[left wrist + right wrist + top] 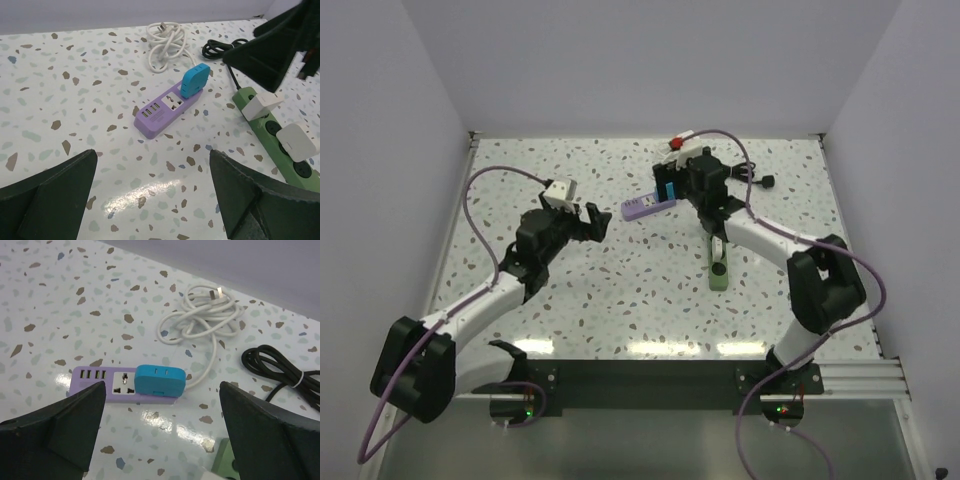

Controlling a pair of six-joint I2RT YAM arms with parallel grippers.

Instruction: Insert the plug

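The blue plug (160, 381) sits in the end socket of the purple power strip (97, 380), whose white cable (200, 320) lies coiled behind it. My right gripper (162, 387) is open, its fingers standing wide to either side of the plug without touching it. In the top view the right gripper (678, 185) hovers right over the plug (669, 191) and strip (642, 208). My left gripper (153, 155) is open and empty, apart from the strip (160, 117), to the left of it, and also shows in the top view as the left gripper (592, 222).
A green power strip (272, 135) with two white adapters (262, 104) plugged in lies to the right of the purple one. A black cable (280, 370) is bundled at the back right. White walls enclose the speckled table (570, 290).
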